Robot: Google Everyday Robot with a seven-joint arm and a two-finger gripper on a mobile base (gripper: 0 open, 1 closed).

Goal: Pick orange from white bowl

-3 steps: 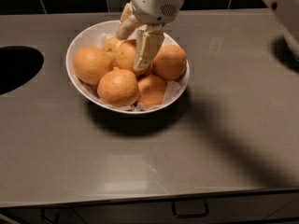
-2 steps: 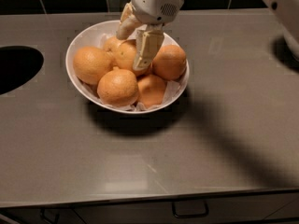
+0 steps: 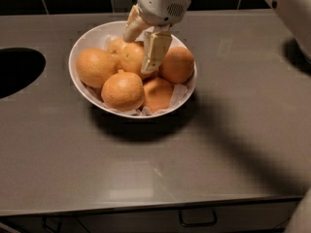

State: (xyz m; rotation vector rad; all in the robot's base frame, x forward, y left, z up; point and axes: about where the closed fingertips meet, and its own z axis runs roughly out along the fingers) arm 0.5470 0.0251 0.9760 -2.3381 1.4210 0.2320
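Note:
The white bowl (image 3: 80, 45) stands on the grey counter, lined with crinkled paper and holding several oranges. My gripper (image 3: 139, 51) reaches down into the bowl from above. Its two pale fingers (image 3: 154, 50) straddle the middle orange (image 3: 130, 58) and stand open around it, one at its far edge and one at its near right. That orange still rests among the others. One orange (image 3: 122, 90) at the front has a raised nub at its stem. Others lie at the left (image 3: 95, 66) and right (image 3: 177, 64).
A dark round opening (image 3: 17, 72) is set into the counter at the left. A black tiled wall runs along the back. The white arm shell (image 3: 291, 8) fills the upper right. Drawer handles (image 3: 197, 222) show below the counter's front edge.

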